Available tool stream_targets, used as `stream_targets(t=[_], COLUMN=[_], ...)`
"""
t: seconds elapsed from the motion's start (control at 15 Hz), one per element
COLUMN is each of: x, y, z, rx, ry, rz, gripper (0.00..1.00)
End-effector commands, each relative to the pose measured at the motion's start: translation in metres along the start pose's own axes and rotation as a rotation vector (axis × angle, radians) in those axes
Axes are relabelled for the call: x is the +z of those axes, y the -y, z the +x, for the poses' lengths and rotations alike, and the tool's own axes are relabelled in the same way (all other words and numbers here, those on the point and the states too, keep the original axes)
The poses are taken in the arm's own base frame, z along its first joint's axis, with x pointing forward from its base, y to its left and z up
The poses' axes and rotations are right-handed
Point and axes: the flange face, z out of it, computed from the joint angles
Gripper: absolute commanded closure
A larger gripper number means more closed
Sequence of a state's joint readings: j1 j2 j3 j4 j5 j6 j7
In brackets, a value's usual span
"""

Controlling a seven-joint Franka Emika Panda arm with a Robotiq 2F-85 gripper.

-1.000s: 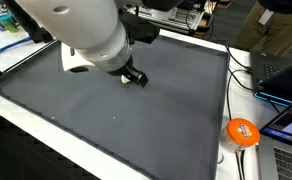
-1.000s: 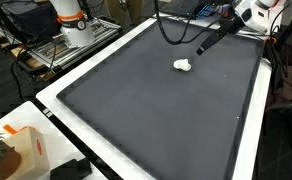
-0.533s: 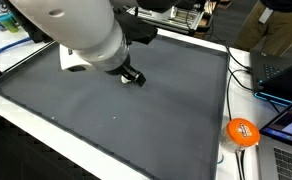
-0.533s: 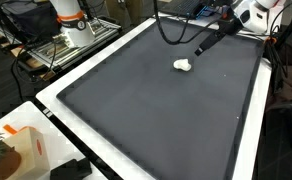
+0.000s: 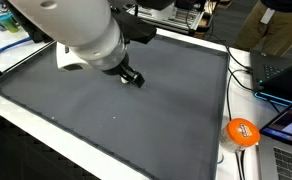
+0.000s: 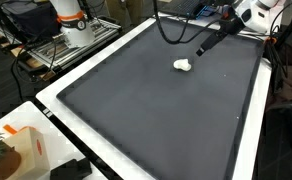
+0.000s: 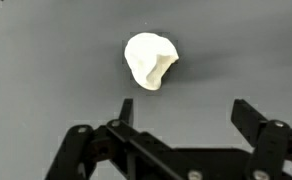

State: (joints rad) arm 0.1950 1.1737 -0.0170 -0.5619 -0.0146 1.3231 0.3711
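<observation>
A small white crumpled lump lies on the dark grey mat. In the wrist view the lump sits just ahead of my gripper and a little to the left of its centre line. The black fingers stand wide apart, with only bare mat between them. The gripper hangs low over the mat beside the lump, which my black fingers half hide. The gripper comes in from the far right corner.
A white table edge frames the mat. An orange-lidded jar, cables and laptops lie off the mat's right side. A cardboard box and a plant stand near one corner. A person is at the back.
The gripper has barely moved. The white lump has not moved and the jaws stay wide.
</observation>
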Motion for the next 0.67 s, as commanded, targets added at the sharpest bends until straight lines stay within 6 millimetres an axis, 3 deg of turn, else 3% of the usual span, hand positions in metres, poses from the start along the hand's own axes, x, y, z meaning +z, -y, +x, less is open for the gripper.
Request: stream_targets(t=[0.0, 0.27, 0.6], x=[-0.005, -0.019, -0.019], y=[-0.004, -0.006, -0.018], z=[0.007, 0.006, -0.025], rx=[0.032, 0.074, 0.030], ry=[-0.037, -0.076, 0.053], rz=[0.082, 0.122, 0.068], gripper=[0.00, 0.00, 0.00])
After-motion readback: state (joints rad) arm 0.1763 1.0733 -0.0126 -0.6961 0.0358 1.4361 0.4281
